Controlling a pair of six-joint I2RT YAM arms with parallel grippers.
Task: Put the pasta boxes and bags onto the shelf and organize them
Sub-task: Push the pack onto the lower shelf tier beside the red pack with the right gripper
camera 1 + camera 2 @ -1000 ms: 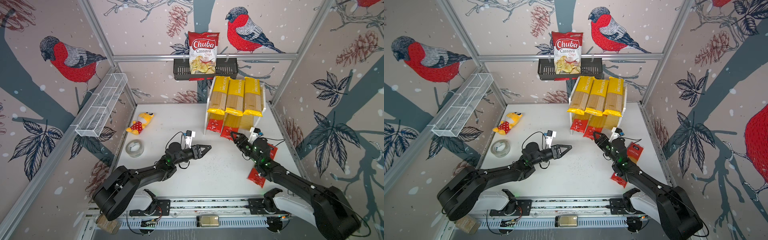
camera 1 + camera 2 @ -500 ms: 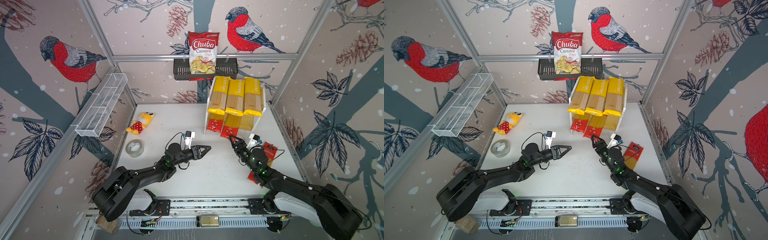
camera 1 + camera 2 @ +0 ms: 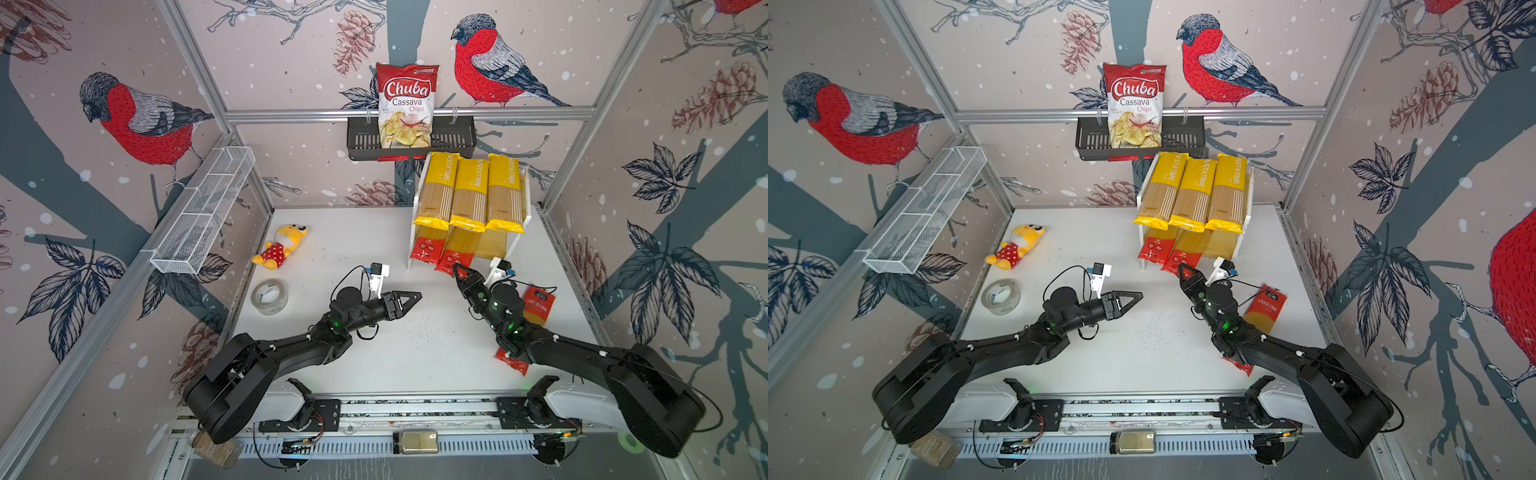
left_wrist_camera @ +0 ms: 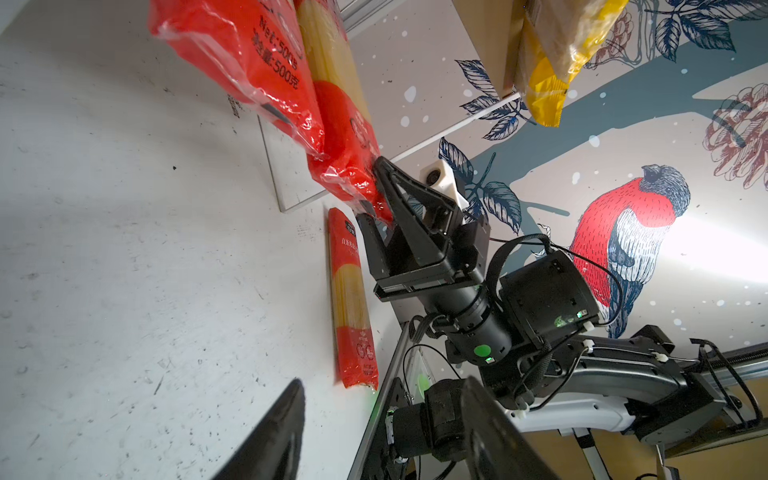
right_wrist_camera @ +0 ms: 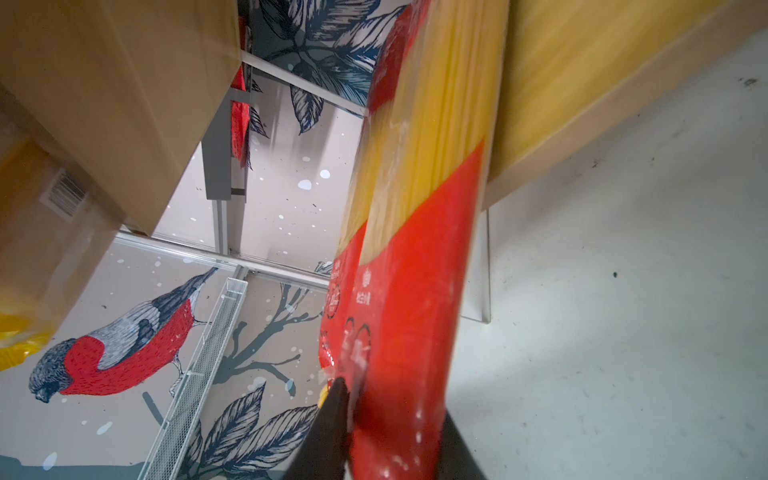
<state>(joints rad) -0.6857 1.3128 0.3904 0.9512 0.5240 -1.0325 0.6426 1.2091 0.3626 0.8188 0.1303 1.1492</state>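
Your right tool was pinching the red end of a red-ended packet that lay skewed on the lower board of the shelf, its end overhanging the front edge and crowding the neighbouring red-ended packet. Your left tool hung spread and empty over the middle of the table. Risks noted: the grip held only thin plastic film, so it could slip or tear. Any sideways shove could drag the neighbour off the board. Lifting would strike the overhanging ends of the three yellow packets on the upper board. The last red-ended packet lay near the table's right edge, partly under your right arm, which could sweep it away. Legible writing: "PASTATIME" on the yellow packets; "Net" and "500" with Chinese characters on a red end; "Chuba Cassava Chips" on the hanging bag.
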